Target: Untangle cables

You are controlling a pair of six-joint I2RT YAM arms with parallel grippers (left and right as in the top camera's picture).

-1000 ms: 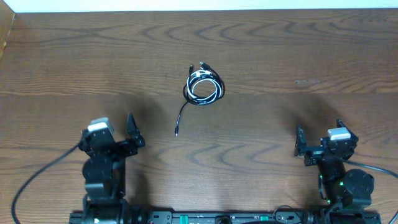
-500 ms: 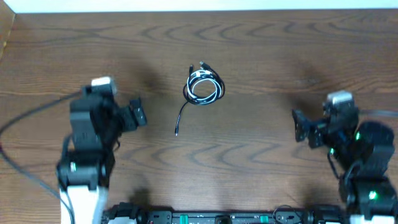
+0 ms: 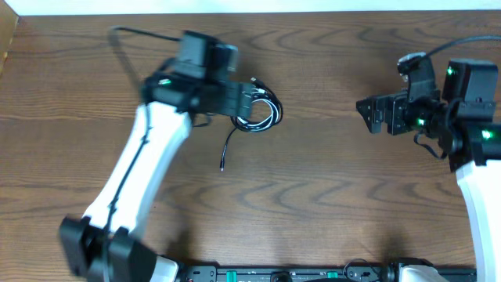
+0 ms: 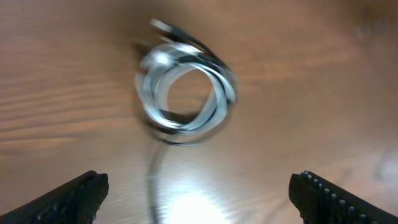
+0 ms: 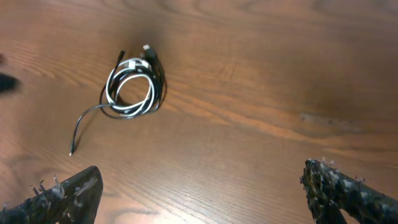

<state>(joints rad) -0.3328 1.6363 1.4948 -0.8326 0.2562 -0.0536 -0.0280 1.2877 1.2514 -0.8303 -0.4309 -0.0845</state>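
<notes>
Toward the far edge of the worktop point(image 3: 329, 196), a little left of its middle, the cables point(image 3: 266, 113) lie as one small coil of black and white cord, with a black tail point(image 3: 227, 149) trailing toward the near edge. The left gripper point(image 4: 199, 186) hangs over the coil's left side, fingers spread wide and empty; its wrist view is blurred. The right gripper point(image 3: 368, 116) is equally wide and empty, well apart near the right edge. This looks like the approach to a first grasp, with nothing separated yet. The next move calls for lowering onto a single strand rather than the whole bundle, and bringing the right arm in to take the other cord.
</notes>
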